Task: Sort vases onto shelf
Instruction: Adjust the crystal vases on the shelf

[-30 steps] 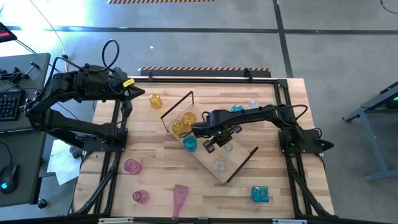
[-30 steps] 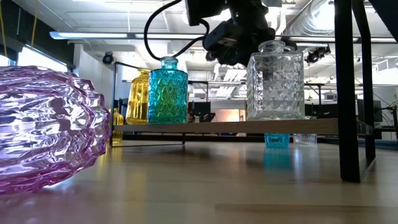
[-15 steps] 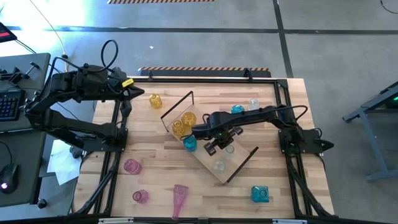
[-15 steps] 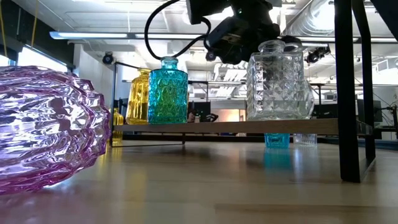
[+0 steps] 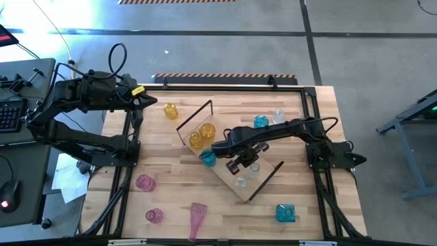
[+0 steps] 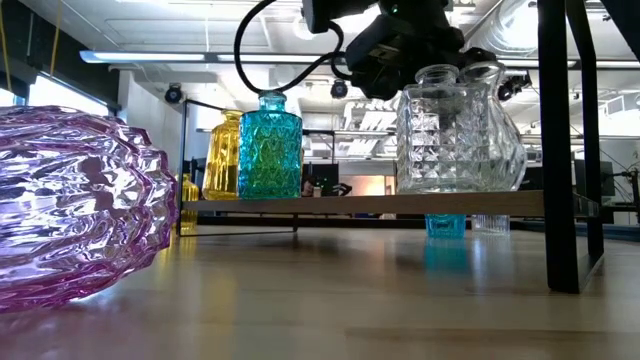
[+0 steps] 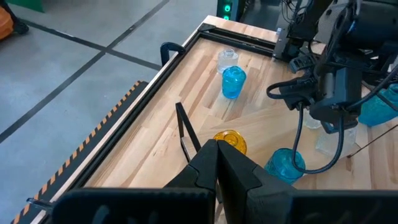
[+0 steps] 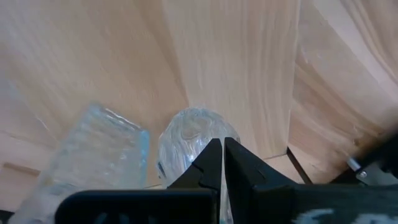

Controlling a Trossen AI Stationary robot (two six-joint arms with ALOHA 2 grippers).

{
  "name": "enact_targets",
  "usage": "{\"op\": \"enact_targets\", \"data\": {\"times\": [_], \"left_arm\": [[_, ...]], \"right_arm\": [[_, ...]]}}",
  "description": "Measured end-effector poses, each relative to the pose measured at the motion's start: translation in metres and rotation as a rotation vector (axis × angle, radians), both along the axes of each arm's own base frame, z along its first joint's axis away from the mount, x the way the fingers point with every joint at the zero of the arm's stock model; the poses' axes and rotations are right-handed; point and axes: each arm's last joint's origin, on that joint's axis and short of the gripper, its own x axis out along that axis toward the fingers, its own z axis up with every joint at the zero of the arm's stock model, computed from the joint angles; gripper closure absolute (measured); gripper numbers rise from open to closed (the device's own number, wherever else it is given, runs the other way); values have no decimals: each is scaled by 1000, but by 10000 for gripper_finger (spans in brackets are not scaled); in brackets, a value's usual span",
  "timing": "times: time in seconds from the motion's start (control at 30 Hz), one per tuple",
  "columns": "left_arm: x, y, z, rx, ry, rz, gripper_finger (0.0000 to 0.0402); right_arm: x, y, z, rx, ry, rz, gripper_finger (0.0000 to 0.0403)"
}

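The right hand (image 5: 244,164), clenched empty, is at a round clear vase (image 6: 497,140) on the shelf (image 5: 232,160) at table centre, beside a square clear vase (image 6: 443,130). The left hand (image 5: 164,104), clenched empty, waits at ten o'clock.

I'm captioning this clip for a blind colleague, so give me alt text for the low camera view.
Seen from table height, the right gripper hangs shut above two clear vases on the wooden shelf, with a teal vase and an amber vase beside them. A pink vase lies on its side, large in the foreground.
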Motion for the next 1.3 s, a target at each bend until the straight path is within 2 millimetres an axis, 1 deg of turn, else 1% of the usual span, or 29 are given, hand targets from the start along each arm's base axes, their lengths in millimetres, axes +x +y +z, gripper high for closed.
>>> {"op": "enact_targets", "data": {"times": [0.33, 0.53, 0.7, 0.8, 0.9, 1.03, 1.1, 1.3], "left_arm": [[0, -1, 0, -17, -3, -28, 402], [0, -1, 0, -19, -3, -31, 401], [0, -1, 0, -19, -3, -31, 401], [0, -1, 0, -19, -3, -31, 402], [1, -1, 0, -19, -4, -31, 402], [1, -1, 0, -16, -4, -29, 401], [1, -1, 0, -12, -4, -23, 402], [-2, -1, 1, -8, -13, -20, 402]], "right_arm": [[-2, 6, 0, -13, 20, -15, 403], [-2, 3, 1, -159, 1, -16, 403], [-8, 2, 16, -223, -60, -11, 403], [-8, 5, 27, -225, -149, 50, 403], [-1, 11, 35, -198, -301, 156, 403], [8, 19, 40, -177, -445, 252, 403], [9, 22, 41, -149, -463, 295, 403], [6, 25, 38, -41, -434, 444, 403]]}}
